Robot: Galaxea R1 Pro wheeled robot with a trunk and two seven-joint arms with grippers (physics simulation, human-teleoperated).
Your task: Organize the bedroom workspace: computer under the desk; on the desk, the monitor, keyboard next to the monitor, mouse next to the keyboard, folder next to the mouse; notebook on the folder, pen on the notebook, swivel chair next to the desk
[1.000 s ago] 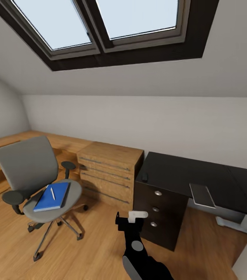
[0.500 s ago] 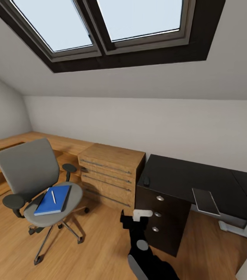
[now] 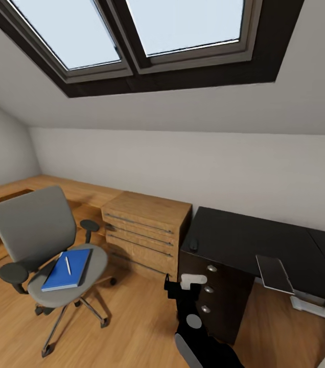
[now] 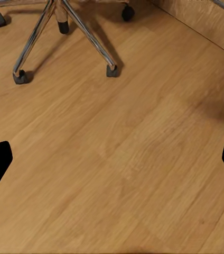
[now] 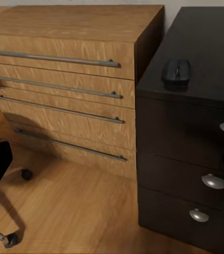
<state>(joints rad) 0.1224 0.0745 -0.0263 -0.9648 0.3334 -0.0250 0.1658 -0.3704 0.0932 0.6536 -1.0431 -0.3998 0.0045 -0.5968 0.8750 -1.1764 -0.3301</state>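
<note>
Head view has moved forward (swivel chair [image 3: 45,245] unmoved).

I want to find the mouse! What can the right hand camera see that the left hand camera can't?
Right wrist view alone: the mouse on the black drawer unit, beside the wooden drawer chest. Left wrist view alone: more of the swivel chair base, its chrome legs and casters. Both share the wood floor.
</note>
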